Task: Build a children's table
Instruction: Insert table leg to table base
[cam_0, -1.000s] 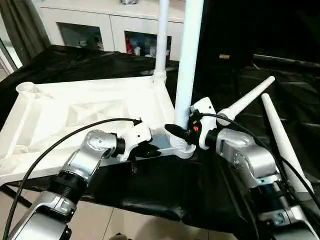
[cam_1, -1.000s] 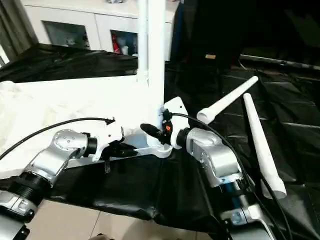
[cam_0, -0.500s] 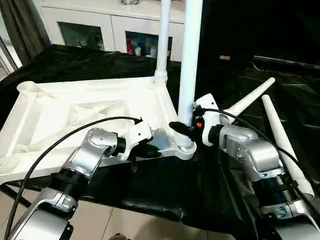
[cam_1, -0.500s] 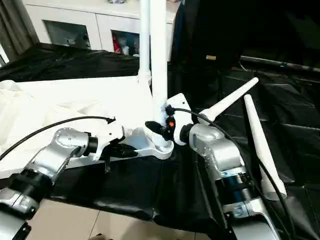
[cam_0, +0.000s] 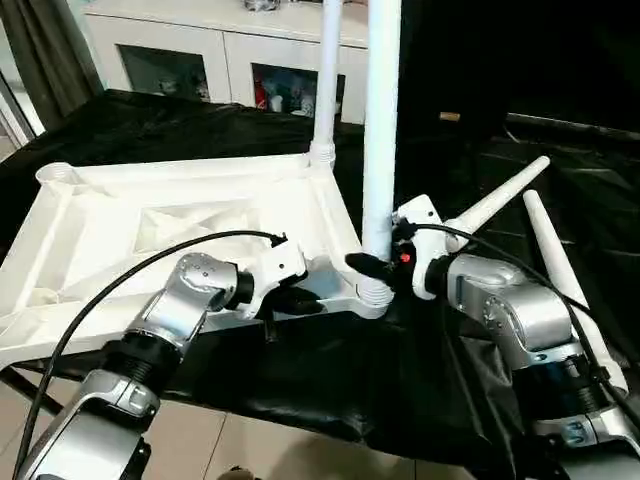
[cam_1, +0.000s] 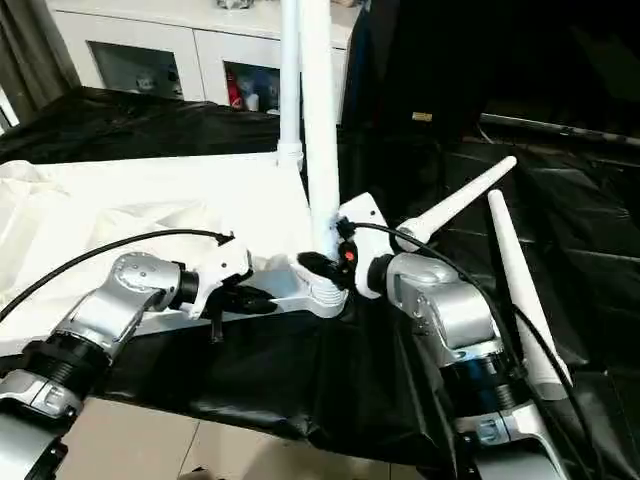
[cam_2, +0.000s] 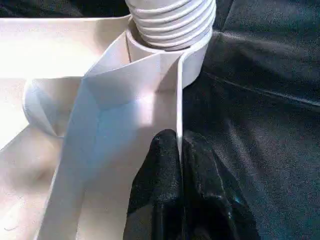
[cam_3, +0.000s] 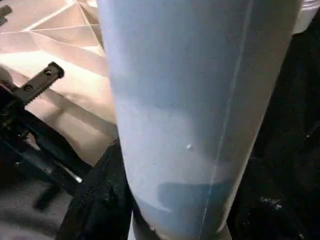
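Note:
The children's table top (cam_0: 180, 215) lies upside down, ribbed underside up, on black cloth. One white leg (cam_0: 326, 80) stands in the far right corner socket. A second leg (cam_0: 381, 130) stands nearly upright in the near right socket (cam_2: 192, 60), its threads (cam_2: 170, 20) showing above the socket's rim. My right gripper (cam_0: 375, 264) is shut on this leg just above the threads, one black finger (cam_3: 100, 200) beside the tube (cam_3: 200, 100). My left gripper (cam_2: 179, 142) is shut on the top's thin near rim, close to that socket. Two loose legs (cam_0: 497, 200) (cam_0: 565, 280) lie to the right.
A white cabinet with glass doors (cam_0: 230, 60) stands behind the work surface. A grey curtain (cam_0: 50, 50) hangs at the back left. The black cloth (cam_0: 330, 370) drapes over the near edge, with floor tiles below. A black cable (cam_0: 120, 285) loops over my left forearm.
The near leg has tipped from a slight lean to almost upright, and my right wrist has shifted a little to the right around it. The left gripper keeps its hold on the rim.

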